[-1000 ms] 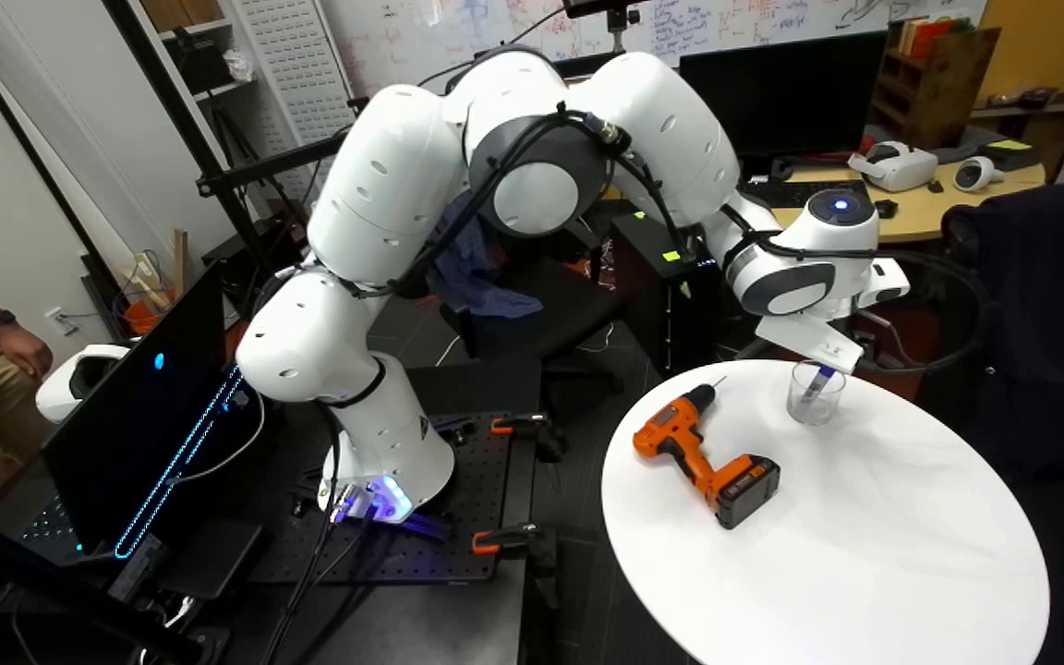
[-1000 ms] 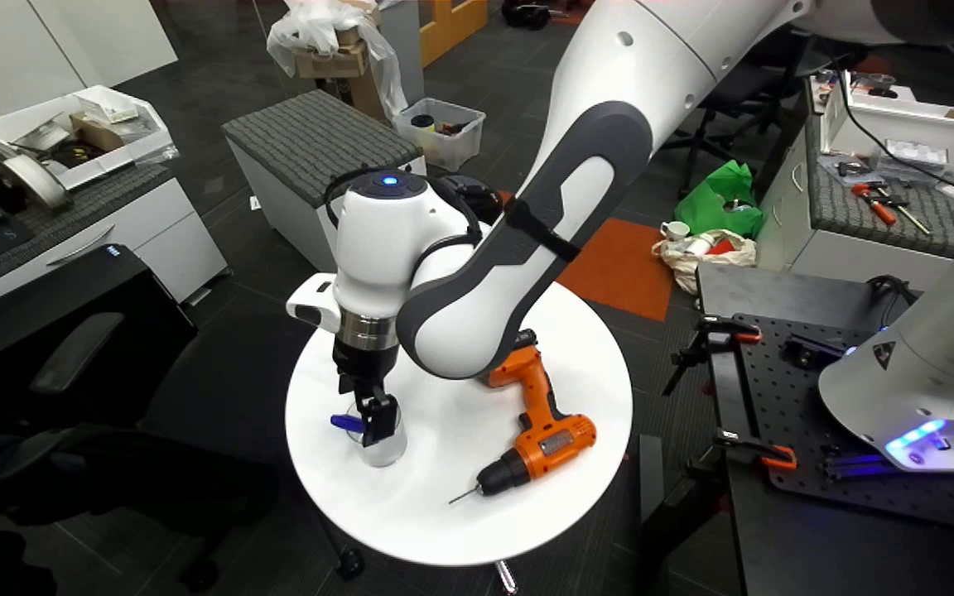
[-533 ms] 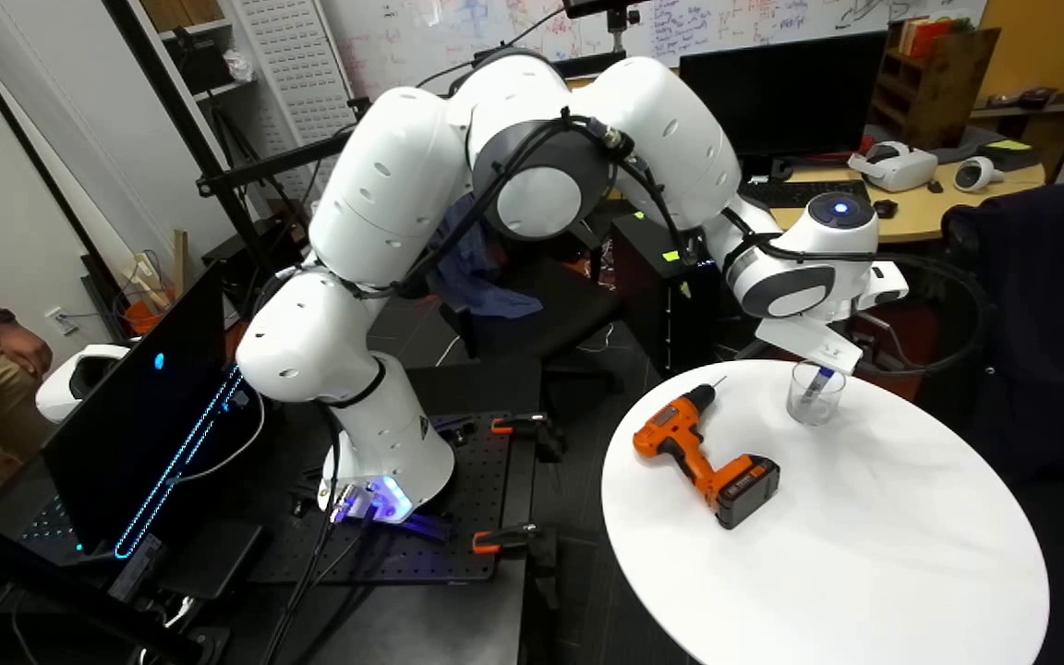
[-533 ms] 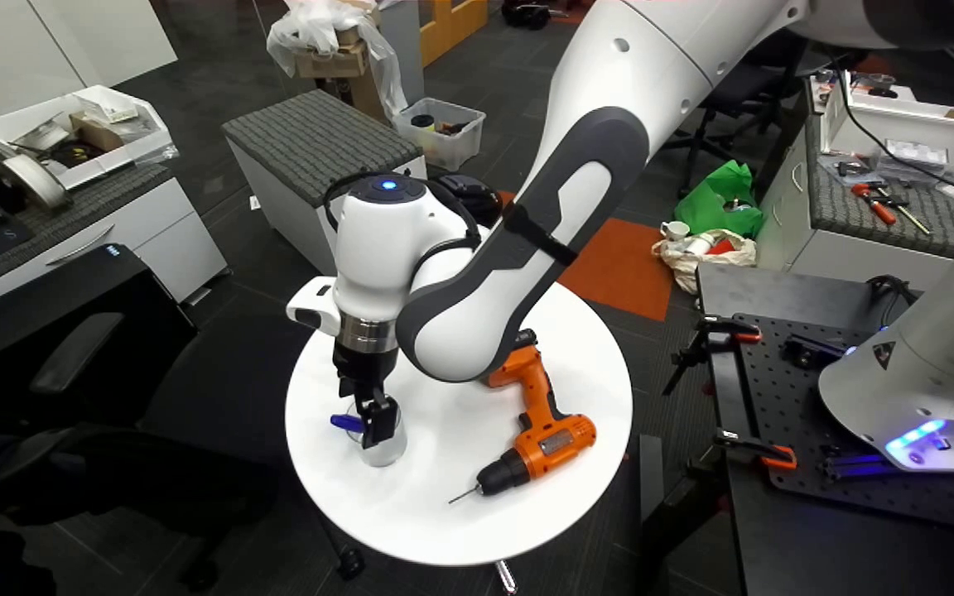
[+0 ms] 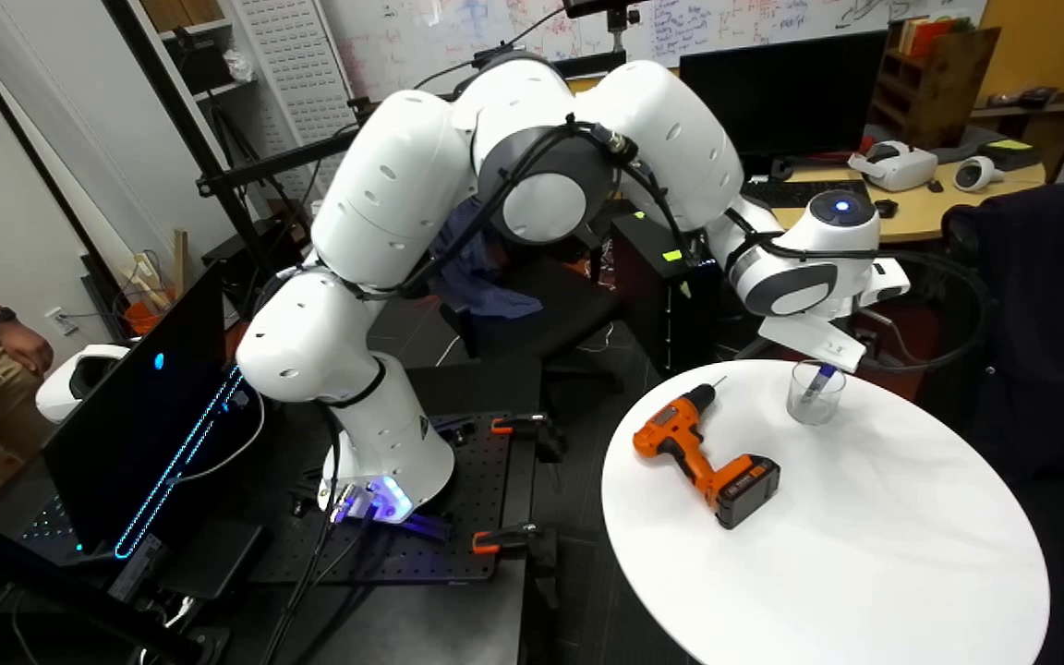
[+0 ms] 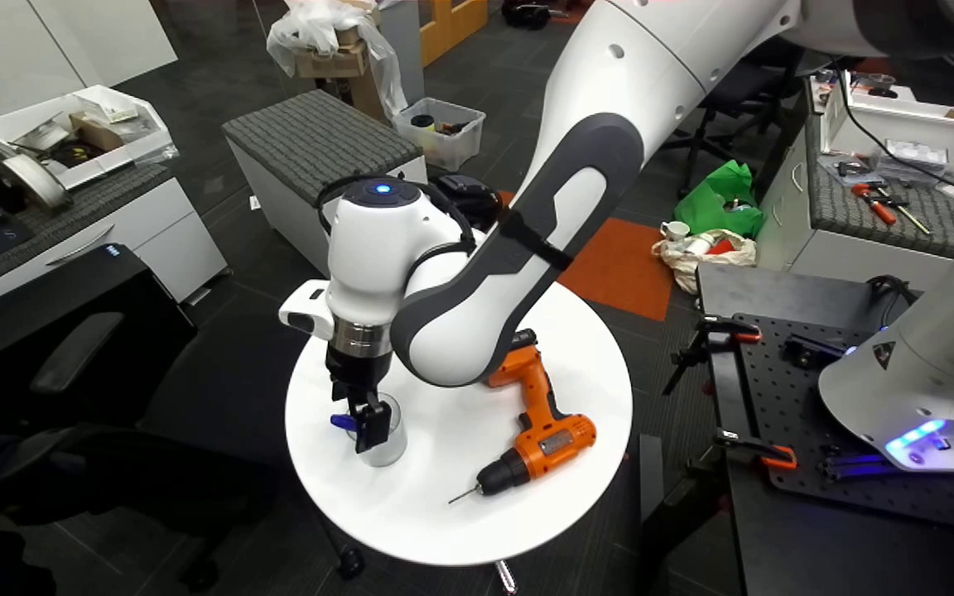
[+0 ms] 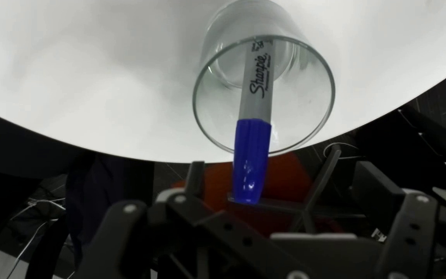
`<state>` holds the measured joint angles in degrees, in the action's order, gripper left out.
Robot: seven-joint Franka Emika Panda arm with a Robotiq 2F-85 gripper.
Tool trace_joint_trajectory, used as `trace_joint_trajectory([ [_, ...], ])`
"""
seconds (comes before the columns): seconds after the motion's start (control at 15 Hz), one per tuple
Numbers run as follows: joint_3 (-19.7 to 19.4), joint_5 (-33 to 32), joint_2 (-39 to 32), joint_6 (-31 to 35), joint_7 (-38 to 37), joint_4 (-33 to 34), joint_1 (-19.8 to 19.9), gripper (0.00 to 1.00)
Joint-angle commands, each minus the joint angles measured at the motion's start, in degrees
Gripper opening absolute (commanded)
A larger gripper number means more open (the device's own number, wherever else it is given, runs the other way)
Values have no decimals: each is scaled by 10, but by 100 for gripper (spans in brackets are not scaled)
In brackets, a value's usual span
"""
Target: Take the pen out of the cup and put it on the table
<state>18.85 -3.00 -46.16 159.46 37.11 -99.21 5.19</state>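
At the left of an exterior view, a laptop (image 5: 146, 416) stands with its lid raised. To its right, the Franka Panda arm (image 5: 546, 205) rises from a perforated black base plate (image 5: 440, 563) and arches across to the round white table (image 5: 874, 563). An orange cordless drill (image 5: 700, 469) lies there on its side. Right of the drill, near the table's edge, a clear tumbler (image 5: 829, 405) stands upright. The Sharpie marker (image 7: 254, 120) is inside the tumbler, tilted against the rim, its blue cap (image 7: 251, 162) projecting beyond it. In the wrist view the Robotiq gripper (image 7: 285, 180) is spread wide; the cap shows between its fingers (image 7: 195, 177), closer to the one at left, with a gap visible on either side. Depth between them: the cap is about level with the fingertips.
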Motion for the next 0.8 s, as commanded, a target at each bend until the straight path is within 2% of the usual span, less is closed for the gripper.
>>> trace_joint_trajectory([
  [0.0,7,-7,-13,-15,14,26,2,88],
  [0.13,7,-8,-16,-15,14,30,1,77],
  [0.33,8,-9,-19,-15,13,35,0,51],
  [0.47,8,-9,-20,-16,13,38,0,40],
  [0.6,8,-9,-21,-16,13,40,-1,33],
  [0.67,8,-9,-21,-16,13,40,-1,37],
  [0.73,8,-9,-21,-16,13,41,-2,32],
])
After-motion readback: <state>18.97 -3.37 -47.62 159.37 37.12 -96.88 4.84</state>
